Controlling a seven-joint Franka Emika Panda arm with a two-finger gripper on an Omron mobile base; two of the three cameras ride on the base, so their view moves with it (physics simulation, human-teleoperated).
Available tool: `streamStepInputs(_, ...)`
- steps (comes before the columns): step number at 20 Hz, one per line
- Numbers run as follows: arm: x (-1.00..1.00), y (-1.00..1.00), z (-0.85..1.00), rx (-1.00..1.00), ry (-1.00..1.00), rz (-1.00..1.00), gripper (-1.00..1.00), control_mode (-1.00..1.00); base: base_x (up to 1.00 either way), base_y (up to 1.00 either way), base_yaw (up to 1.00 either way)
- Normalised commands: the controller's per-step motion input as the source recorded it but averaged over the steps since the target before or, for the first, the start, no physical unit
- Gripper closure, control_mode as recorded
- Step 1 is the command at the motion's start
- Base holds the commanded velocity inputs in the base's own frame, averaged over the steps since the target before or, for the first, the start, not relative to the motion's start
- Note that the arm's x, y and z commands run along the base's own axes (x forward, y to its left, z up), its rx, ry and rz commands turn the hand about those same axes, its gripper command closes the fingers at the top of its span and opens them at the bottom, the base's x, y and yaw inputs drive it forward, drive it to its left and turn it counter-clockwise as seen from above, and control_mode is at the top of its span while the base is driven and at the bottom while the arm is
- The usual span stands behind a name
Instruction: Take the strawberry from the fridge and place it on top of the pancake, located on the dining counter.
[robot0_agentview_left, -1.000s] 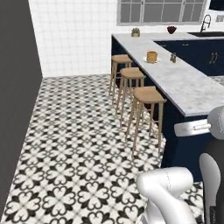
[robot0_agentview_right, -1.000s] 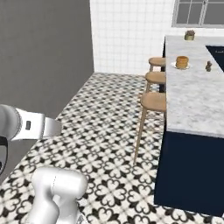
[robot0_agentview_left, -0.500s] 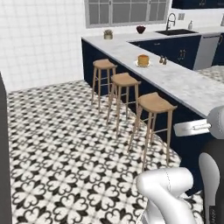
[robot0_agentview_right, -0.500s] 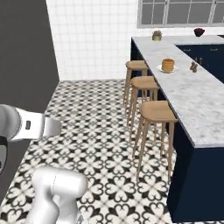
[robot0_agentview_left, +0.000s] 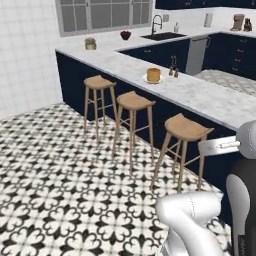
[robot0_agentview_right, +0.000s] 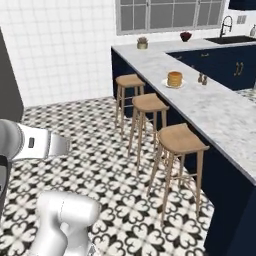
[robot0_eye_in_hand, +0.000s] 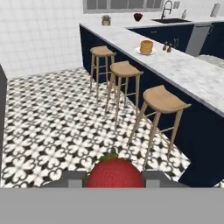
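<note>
In the hand view a red strawberry (robot0_eye_in_hand: 114, 172) with a green top sits between my gripper's (robot0_eye_in_hand: 114, 178) two grey fingertips (robot0_eye_in_hand: 72, 178), which are shut on it. The pancake (robot0_agentview_left: 153, 75) (robot0_agentview_right: 174, 79) (robot0_eye_in_hand: 146, 47) is a short golden stack on a small white plate. It stands on the marble dining counter (robot0_agentview_left: 200, 95) (robot0_agentview_right: 215, 107) (robot0_eye_in_hand: 188, 72), well ahead of the hand and to the right. The fridge is out of view.
Three round wooden stools (robot0_agentview_left: 133, 101) (robot0_agentview_right: 149, 103) (robot0_eye_in_hand: 124, 69) line the counter's navy base. A dark bowl of red fruit (robot0_agentview_left: 125, 35) and a small potted plant (robot0_agentview_left: 90, 44) sit at the far corner. Patterned floor (robot0_eye_in_hand: 52, 127) lies open to the left. A dark grey panel (robot0_agentview_right: 7, 75) stands left.
The whole picture has shifted as the base turned and drove. The counter, stools and pancake now sit larger and more central. The strawberry stays in the gripper.
</note>
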Motion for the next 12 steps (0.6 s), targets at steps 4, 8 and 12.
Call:
streamStepInputs(4,0.0,0.0,0.0,0.0,0.0,0.0,1.0,1.0,0.95,1.0,-0.45)
streamStepInputs(8,0.0,0.0,0.0,0.0,0.0,0.0,1.0,1.0,0.86,1.0,-0.45)
streamStepInputs(12,0.0,0.0,0.0,0.0,0.0,0.0,1.0,1.0,0.82,1.0,-0.46)
